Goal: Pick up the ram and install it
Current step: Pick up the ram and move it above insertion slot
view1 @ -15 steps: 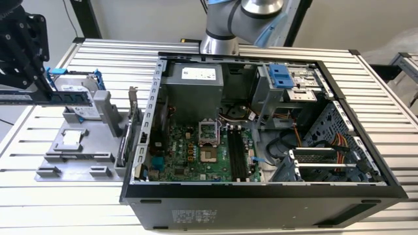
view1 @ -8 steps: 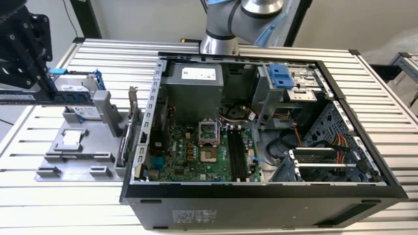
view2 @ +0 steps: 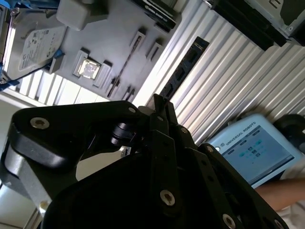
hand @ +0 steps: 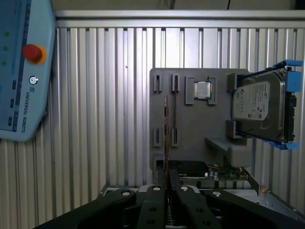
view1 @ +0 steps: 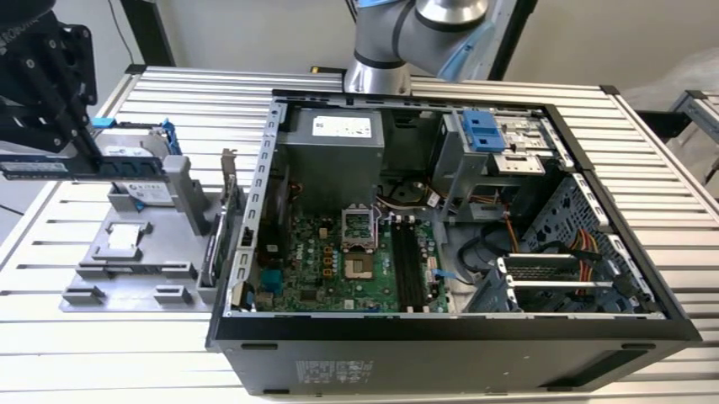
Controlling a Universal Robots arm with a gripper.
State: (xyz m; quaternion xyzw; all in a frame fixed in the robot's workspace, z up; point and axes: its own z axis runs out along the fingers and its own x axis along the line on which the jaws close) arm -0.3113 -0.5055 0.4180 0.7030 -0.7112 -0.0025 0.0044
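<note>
The ram (view1: 34, 167) is a long blue stick held level in the air at the exterior view's left, above the grey parts holder (view1: 168, 269). My gripper (view1: 84, 151) is shut on it, near its middle. In the first wrist view the ram (hand: 166, 129) is edge-on, a thin strip running out from between the black fingers (hand: 155, 193) of my gripper (hand: 167, 180). The second wrist view has the ram (view2: 186, 67) as a dark strip past my gripper (view2: 159, 104). The open computer case (view1: 584, 337) lies at the exterior view's right, its memory slots (view1: 407, 265) on the green motherboard.
On the holder stand a silver hard drive with blue handles (view1: 141, 172), a small processor chip (hand: 202, 89) and a card with a metal bracket (view1: 225, 215). A teach pendant (hand: 21, 71) lies on the ribbed aluminium table (view1: 674, 210), with a person's arm (view2: 281, 191) beside it.
</note>
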